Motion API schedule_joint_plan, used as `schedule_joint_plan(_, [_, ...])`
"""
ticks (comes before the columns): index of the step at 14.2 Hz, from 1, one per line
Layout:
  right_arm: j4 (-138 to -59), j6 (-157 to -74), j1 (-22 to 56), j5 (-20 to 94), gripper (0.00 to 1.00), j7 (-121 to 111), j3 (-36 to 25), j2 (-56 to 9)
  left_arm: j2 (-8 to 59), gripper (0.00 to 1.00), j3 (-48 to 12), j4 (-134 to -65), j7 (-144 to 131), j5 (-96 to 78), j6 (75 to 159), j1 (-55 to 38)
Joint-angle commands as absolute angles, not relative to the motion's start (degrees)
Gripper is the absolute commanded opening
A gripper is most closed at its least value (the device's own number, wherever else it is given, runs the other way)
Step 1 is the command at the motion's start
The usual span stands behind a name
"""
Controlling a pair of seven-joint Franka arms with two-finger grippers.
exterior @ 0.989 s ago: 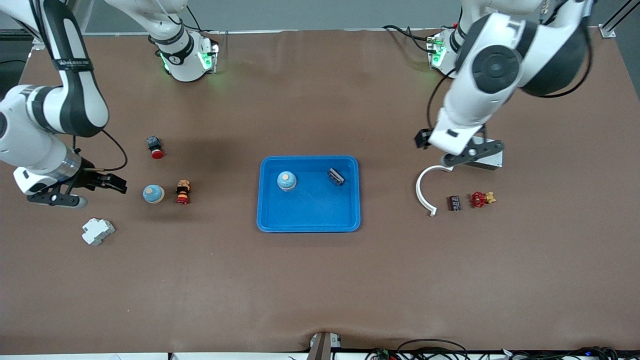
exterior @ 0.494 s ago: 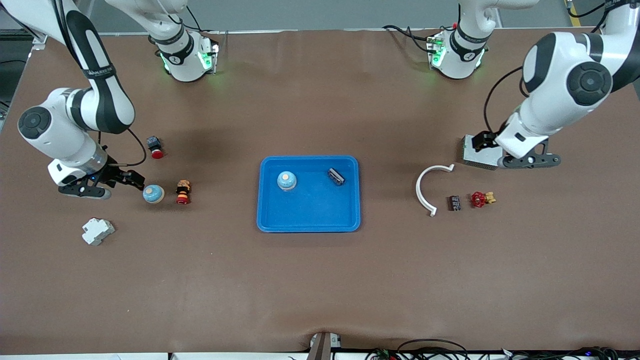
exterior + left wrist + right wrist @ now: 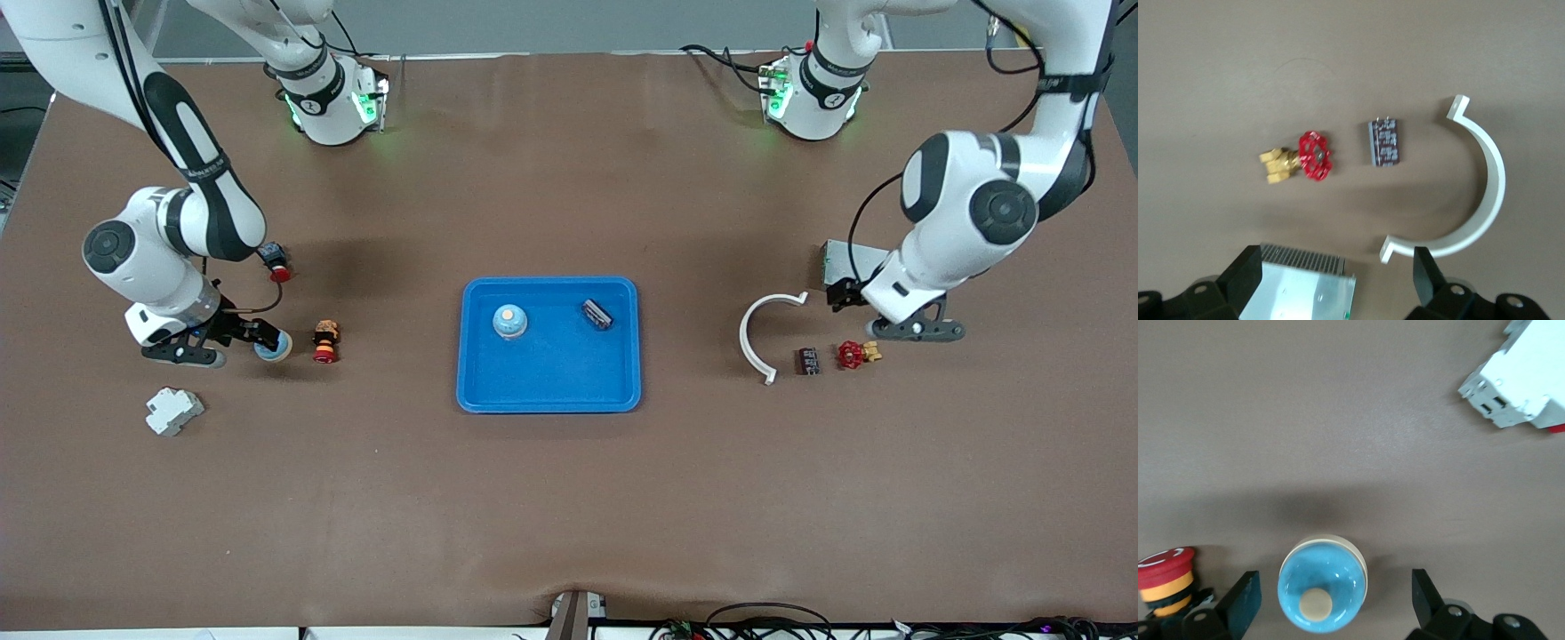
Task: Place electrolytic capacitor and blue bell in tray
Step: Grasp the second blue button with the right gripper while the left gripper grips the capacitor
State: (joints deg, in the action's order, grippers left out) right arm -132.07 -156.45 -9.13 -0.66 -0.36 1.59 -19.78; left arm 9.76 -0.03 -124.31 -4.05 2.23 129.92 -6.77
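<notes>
Reaching for two more small parts, one claw on each side of the desk.

The right claw is wide open around a blue bell, with the red and yellow button just beside it. If the claw closes crooked, the round bell could squirt out and roll, or a finger could bump the button. The left claw is open over the grey metal box, near the red valve. The little black capacitor lies between the valve and the white curved clip, so a sloppy dive could knock one of them. The blue tray sits mid-desk and already holds another bell and a small dark part.
</notes>
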Motion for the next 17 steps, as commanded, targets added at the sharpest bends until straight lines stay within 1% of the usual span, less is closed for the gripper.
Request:
schedule_joint_plan(1, [-132.5,-158.0,-10.2,0.6,1.0,-1.1,2.7,-20.4,16.7,1.0,-0.3,-117.5,-4.8,2.6,129.6,-7.3])
schedule_joint_plan(3, [-132.6,-158.0,-10.1,0.6,1.0,-1.1,2.7,-20.5,19.8,1.0,-0.3,-114.2,-4.4,2.6,129.0,-7.5])
schedule_joint_plan(11, [-133.1,-159.2,-10.0,0.6,1.0,-1.1,2.8,-21.8,27.2,1.0,-0.4,-109.9,-9.2,-0.5,129.5,-9.4])
schedule_joint_plan(12, [-133.5,-159.2,-10.0,0.5,0.89,-1.1,2.9,-21.7,27.5,1.0,-0.5,-109.9,-9.2,-0.5,129.6,-9.4])
schedule_joint_plan(13, [-133.7,-159.1,-10.0,0.5,0.63,-1.1,2.9,-21.6,27.9,1.0,-0.5,-109.9,-9.2,-0.5,129.6,-9.4])
schedule_joint_plan(14, [-133.9,-159.1,-10.0,0.5,0.3,-1.1,3.0,-21.6,28.1,1.0,-0.7,-109.9,-9.2,-0.5,129.6,-9.3])
schedule_joint_plan(15, [-133.9,-159.1,-10.0,0.6,0.0,-1.1,3.0,-21.6,28.9,1.0,-0.7,-109.8,-9.2,-0.5,129.7,-9.3])
schedule_joint_plan(17, [-133.9,-158.5,-9.9,0.5,0.0,-0.7,3.1,-20.8,30.2,1.0,-0.8,-109.4,-9.2,-0.5,130.9,-9.7])
